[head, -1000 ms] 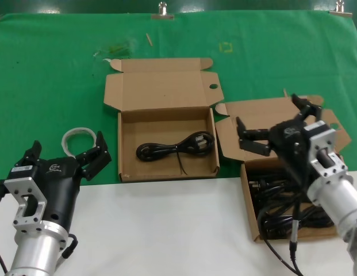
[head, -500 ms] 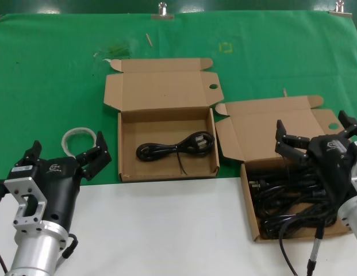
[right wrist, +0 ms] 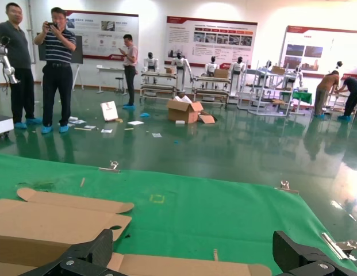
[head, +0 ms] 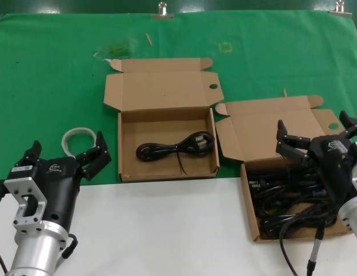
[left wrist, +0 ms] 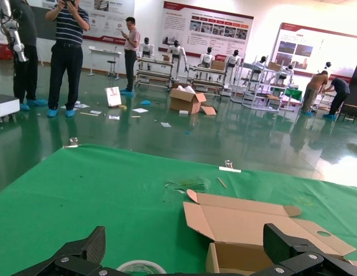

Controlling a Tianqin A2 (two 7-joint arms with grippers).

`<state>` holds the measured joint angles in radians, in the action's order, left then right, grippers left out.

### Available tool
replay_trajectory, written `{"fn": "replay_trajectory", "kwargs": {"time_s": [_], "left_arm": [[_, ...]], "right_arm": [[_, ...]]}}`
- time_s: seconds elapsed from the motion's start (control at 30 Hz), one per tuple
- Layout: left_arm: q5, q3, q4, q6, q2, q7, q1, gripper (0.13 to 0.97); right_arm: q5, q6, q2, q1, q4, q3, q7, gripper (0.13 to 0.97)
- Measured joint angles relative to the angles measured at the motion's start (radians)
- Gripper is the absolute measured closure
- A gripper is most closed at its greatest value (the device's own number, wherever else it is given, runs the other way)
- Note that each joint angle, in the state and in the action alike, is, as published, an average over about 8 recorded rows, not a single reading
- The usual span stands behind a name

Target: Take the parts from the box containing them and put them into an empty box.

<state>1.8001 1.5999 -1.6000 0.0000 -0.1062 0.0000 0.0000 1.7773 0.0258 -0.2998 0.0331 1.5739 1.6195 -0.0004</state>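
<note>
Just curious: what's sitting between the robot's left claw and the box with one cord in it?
In the head view, only bare green cloth separates the left claw from that box; a white ring lies beside the claw.

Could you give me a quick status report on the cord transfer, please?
Right gripper open, over the source box of cords. Left gripper open, parked near a tape roll. One cord in the centre box. Nothing blocking.

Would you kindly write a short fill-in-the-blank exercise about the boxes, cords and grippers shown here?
1. The middle brown cardboard box holds ___ black looped power cord.
2. The right gripper hovers with fingers ___ above the cord-filled cardboard box.
3. The left gripper waits beside a ___ ring.

Missing: one; open; white
</note>
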Motion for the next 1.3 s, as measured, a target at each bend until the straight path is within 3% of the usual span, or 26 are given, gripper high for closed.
{"fn": "replay_trajectory", "kwargs": {"time_s": [1.3], "left_arm": [[0.000, 0.000, 0.000, 0.000, 0.000, 0.000, 0.000, 0.132]], "right_arm": [[0.000, 0.000, 0.000, 0.000, 0.000, 0.000, 0.000, 0.129]]}}
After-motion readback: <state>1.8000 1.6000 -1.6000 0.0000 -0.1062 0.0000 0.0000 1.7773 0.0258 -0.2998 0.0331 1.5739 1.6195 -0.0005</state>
